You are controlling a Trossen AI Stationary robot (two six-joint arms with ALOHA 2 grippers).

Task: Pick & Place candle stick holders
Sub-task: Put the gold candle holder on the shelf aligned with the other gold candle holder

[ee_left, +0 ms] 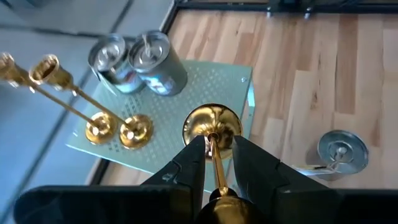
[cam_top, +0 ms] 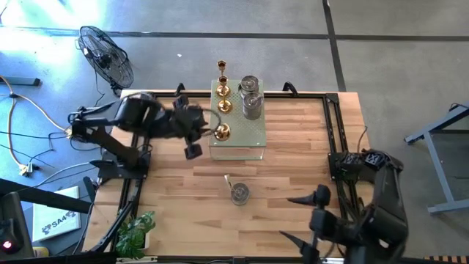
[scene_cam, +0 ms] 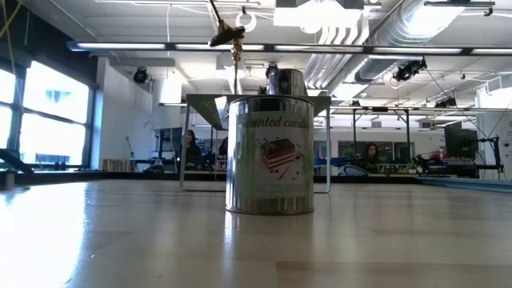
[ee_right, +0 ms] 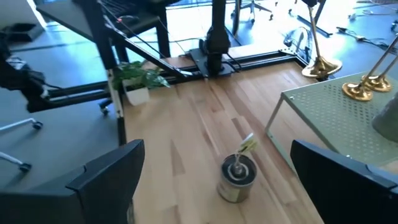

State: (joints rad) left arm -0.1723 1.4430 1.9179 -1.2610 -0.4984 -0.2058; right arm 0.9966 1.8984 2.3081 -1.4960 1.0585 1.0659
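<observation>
Closest to our low camera stands a silver can point(scene_cam: 269, 154) alone on the table point(cam_top: 293, 176), upright, its printed label facing that camera; from above it sits well clear of the green box point(cam_top: 253, 136), on the side towards the arm bases. That one we judge still to be moved. On the box we count two gold holders point(cam_top: 222, 89) upright near its far left corner and two silver cans point(cam_top: 250, 95) beside them at the far edge, so four look placed already. Our left gripper point(ee_left: 214, 152) is over the box's near left corner, its fingers closed to a narrow gap around the thin stem of the third gold holder point(ee_left: 211, 124). That holder's long axis runs along the fingers, round base pointing away from the wrist towards the box top; whether the base touches the box we cannot tell. Our right gripper point(ee_right: 214, 171) waits spread wide and empty at the near right of the table, looking towards the lone can. By our reckoning one placement is in hand and one can remains.
</observation>
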